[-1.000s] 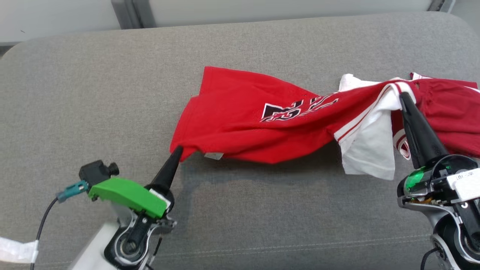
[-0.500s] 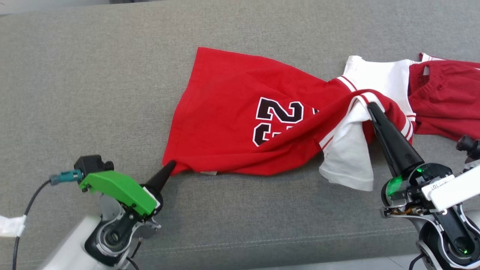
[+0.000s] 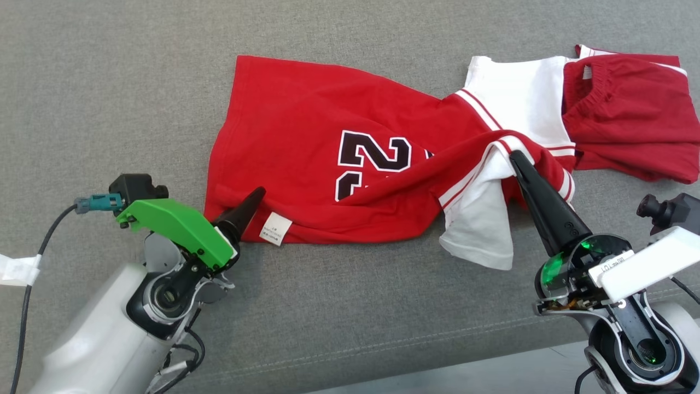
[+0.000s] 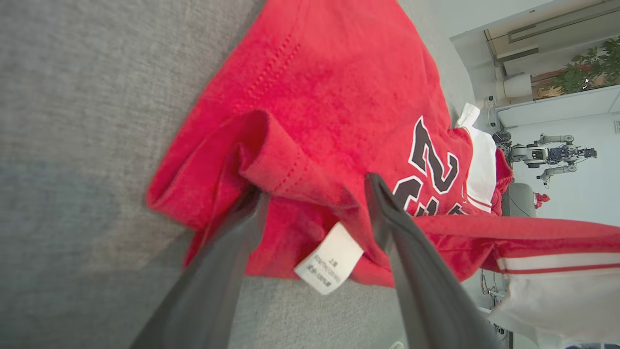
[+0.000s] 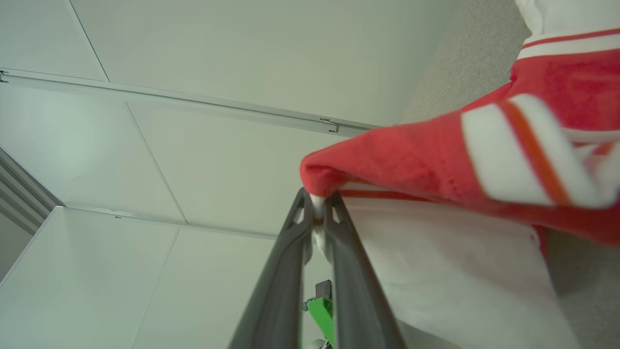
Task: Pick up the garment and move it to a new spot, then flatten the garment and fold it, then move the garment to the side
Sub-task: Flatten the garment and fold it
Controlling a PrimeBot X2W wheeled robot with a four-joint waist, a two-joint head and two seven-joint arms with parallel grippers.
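The garment (image 3: pixel 306 137) is a red jersey with white sleeves and a black number, lying spread on the grey cushion. My left gripper (image 3: pixel 252 197) is at its lower left hem corner. In the left wrist view that gripper (image 4: pixel 315 189) stands open, with the folded hem (image 4: pixel 271 160) and a white label (image 4: pixel 329 264) loose between the fingers. My right gripper (image 3: pixel 514 156) is shut on the striped sleeve edge and holds it a little above the cushion. The right wrist view shows the fingers (image 5: pixel 317 196) pinched on red and white cloth (image 5: pixel 411 160).
A darker red piece of clothing (image 3: pixel 623 115) lies at the far right, touching the jersey's white sleeve. The grey cushion (image 3: pixel 109 82) spreads wide to the left and front. Its front seam (image 3: pixel 383 345) runs near the bottom, with pale floor (image 3: pixel 492 377) beyond.
My left gripper has opened and let go of the hem corner. The jersey has come down and spread on the cushion, showing its number. The head camera has tilted down.
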